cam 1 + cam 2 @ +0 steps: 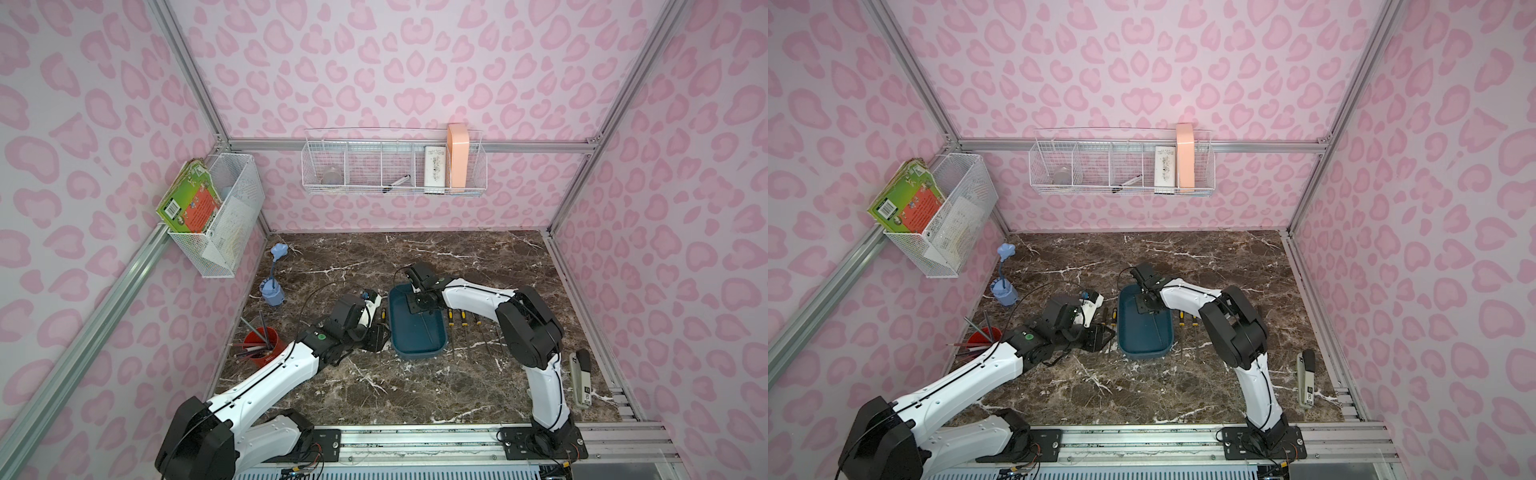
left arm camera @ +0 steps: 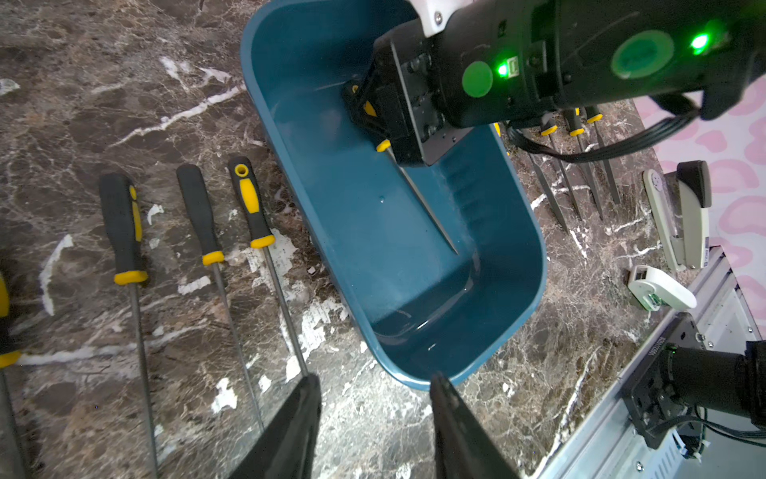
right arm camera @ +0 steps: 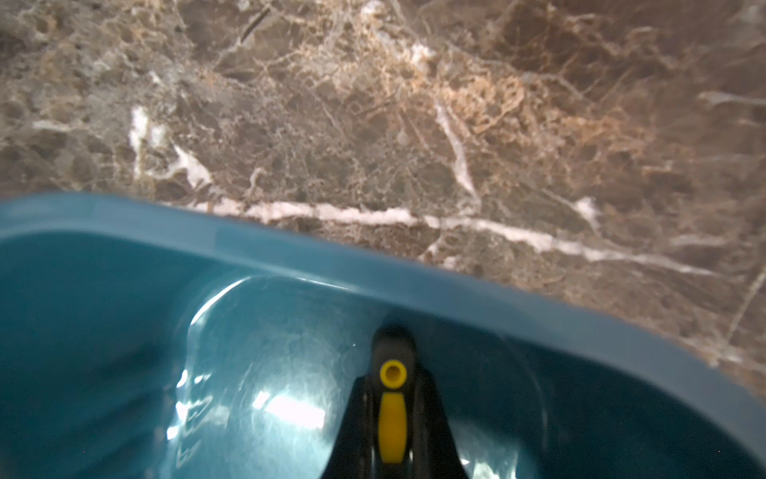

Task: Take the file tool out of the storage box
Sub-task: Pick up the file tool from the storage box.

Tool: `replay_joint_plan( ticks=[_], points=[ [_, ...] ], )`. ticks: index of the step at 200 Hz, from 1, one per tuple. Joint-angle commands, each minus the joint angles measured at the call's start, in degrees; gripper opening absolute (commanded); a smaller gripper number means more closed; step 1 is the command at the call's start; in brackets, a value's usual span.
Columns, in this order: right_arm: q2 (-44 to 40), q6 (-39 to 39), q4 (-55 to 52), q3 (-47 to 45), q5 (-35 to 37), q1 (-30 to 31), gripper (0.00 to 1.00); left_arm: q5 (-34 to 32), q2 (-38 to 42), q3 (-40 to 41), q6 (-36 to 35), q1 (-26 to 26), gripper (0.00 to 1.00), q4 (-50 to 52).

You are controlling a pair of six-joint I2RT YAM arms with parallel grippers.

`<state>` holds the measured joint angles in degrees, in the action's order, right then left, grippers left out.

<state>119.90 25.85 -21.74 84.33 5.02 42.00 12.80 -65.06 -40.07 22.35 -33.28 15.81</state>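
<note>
- File tool (image 2: 422,207) lies on the floor of the storage box (image 2: 364,232). Its black-and-yellow handle is at the far end, and its thin shaft runs down the middle toward the near end.
- right gripper (image 3: 391,385) is down inside the box, jaws clenched on the file tool handle. The right wrist view shows the handle pinched between both fingers, butt end close to the box's end wall.
- left gripper (image 2: 375,379) hovers over the marble table (image 2: 124,103) just beside the box's near left corner, jaws spread with nothing between them.
- Loose files (image 2: 124,224) lie in a row on the table left of the box. More files (image 2: 576,132) lie on its right, roughly parallel to it.
- Stapler (image 2: 684,215) sits near the table's right edge, well apart from the box.
</note>
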Motion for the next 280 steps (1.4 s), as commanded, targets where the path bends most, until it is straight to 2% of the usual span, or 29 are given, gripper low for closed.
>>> replay_joint_plan(
  ticks=[1,13,28,43,59,79,89,93,108,124,141,155,181,222,245,280],
  points=[
    [-2.4,-0.7,0.9,0.0,-1.1,0.0,0.00,0.8,0.9,0.3,0.2,0.1,0.49,-2.6],
    [-4.1,-1.1,2.8,-0.5,-1.1,-0.1,0.00,2.0,0.9,0.1,0.4,0.1,0.51,-3.6],
    [-6.4,-1.6,6.0,-1.5,-2.0,-0.6,0.00,4.8,0.2,-0.4,0.0,0.0,0.59,-4.9],
    [-8.8,-1.5,9.4,-3.0,-3.7,-1.4,0.00,8.1,-0.4,-0.6,-0.1,0.0,0.60,-6.5],
    [-11.9,-1.6,13.4,-4.9,-6.5,-2.1,0.00,10.1,-0.5,0.1,1.0,0.0,0.66,-9.2],
    [-16.2,-1.8,19.2,-8.5,-11.0,-2.8,0.00,14.3,0.3,1.8,1.8,0.0,0.79,-15.6],
    [-18.6,-1.9,23.0,-10.8,-14.3,-3.3,0.00,16.7,0.9,2.7,2.7,0.0,0.96,-20.2],
    [-19.6,-1.7,24.6,-11.6,-15.4,-3.6,0.00,17.4,1.1,3.0,3.1,-0.1,0.98,-21.4],
    [-22.7,-1.0,28.8,-13.8,-17.6,-4.0,0.00,19.1,1.5,3.5,4.5,-0.5,0.98,-25.0],
    [-25.5,-0.3,32.3,-15.9,-19.8,-4.4,0.00,18.2,1.6,4.6,6.6,-0.6,0.98,-29.0],
    [-28.2,3.1,37.8,-19.5,-24.6,-5.4,0.00,17.4,1.0,7.3,9.7,-1.0,0.94,-36.5],
    [-30.2,5.2,42.1,-22.2,-25.7,-5.3,0.00,18.0,-0.5,8.2,11.5,-1.7,0.90,-41.0],
    [-31.7,6.1,43.5,-23.8,-25.1,-4.4,0.00,16.6,-4.9,3.6,8.1,-4.2,0.90,-36.4],
    [-32.2,7.4,47.2,-26.2,-24.8,-3.5,0.00,17.0,-11.6,1.0,8.5,-6.4,0.87,-39.4],
    [-32.8,7.3,47.4,-27.0,-23.4,-3.5,0.00,16.3,-12.6,0.6,8.6,-6.6,0.79,-39.5],
    [-33.6,7.3,47.7,-27.9,-22.9,-3.5,0.00,15.6,-13.7,0.6,8.6,-6.7,0.75,-39.8]
  ],
)
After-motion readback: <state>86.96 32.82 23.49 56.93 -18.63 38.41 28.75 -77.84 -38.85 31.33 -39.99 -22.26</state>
